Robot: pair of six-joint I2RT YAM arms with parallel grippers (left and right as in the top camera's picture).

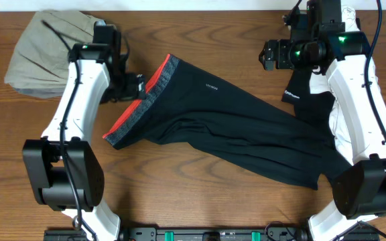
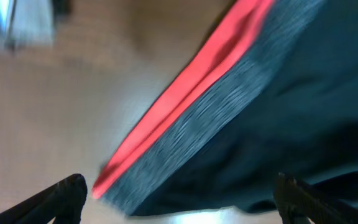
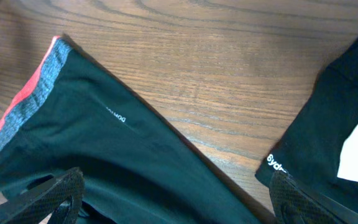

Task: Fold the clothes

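The black athletic pants [image 1: 233, 127] lie spread across the table, their grey-and-red waistband [image 1: 143, 100] at the left and a small white logo [image 1: 211, 86] near the hip. My left gripper [image 1: 131, 86] hovers at the waistband's left edge; the left wrist view shows its fingers open over the waistband [image 2: 185, 118], holding nothing. My right gripper [image 1: 270, 55] is raised above the table at the upper right, open and empty. The right wrist view shows the pants [image 3: 104, 162] below it.
A folded grey-beige cloth pile lies flat at the back left corner. Another black garment with white lettering [image 1: 300, 94] lies at the right, beside the right arm; it also shows in the right wrist view [image 3: 328, 130]. Bare wood shows along the front and back middle.
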